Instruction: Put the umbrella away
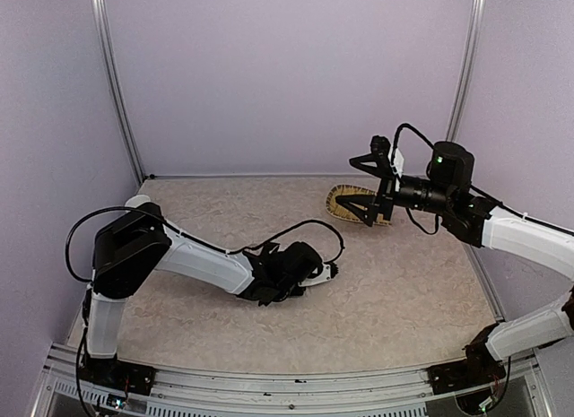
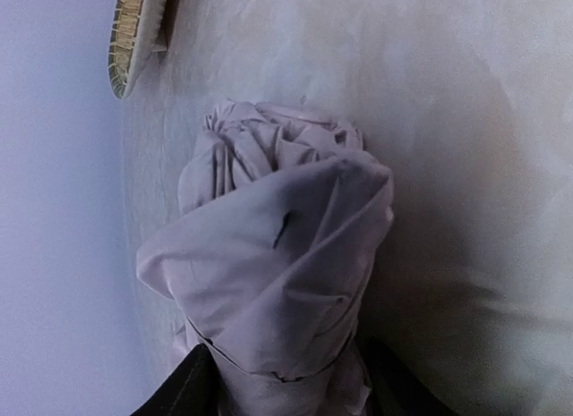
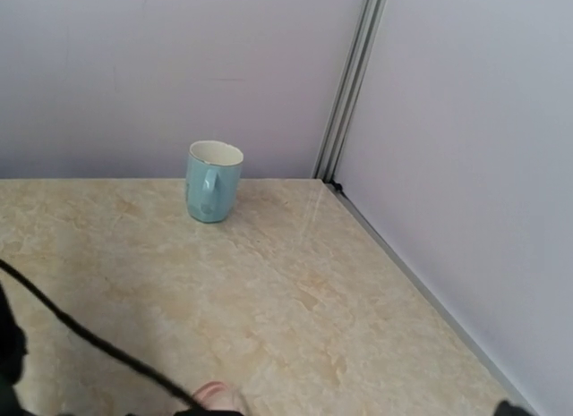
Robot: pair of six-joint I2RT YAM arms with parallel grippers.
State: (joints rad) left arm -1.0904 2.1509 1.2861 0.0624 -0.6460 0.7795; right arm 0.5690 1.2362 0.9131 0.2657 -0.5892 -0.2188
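Counting from the left, two grippers, one umbrella point(image 2: 277, 255), one woven tray point(image 1: 352, 204) and one mug point(image 3: 213, 194) are seen on a single marbled table point(image 1: 404, 291). The left gripper point(image 1: 309, 275) is laid low over the table. The umbrella lies between its dark fingers point(image 2: 179, 394) and runs out ahead of them; whether the fingers are pressed on the cloth or slack beside it cannot be told. The umbrella is folded into a crumpled pale pink bundle, its cloth wrapped round itself in creased layers, with one short dark mark on the outer fold. The woven tray is seen ahead and to the right of that gripper, just beside the lower finger of the right gripper point(image 1: 348, 179), which is held up off the table with its fingers spread wide apart. The pale blue mug is stood upright far ahead of the right gripper, near the wall corner, its handle turned towards the wrist camera
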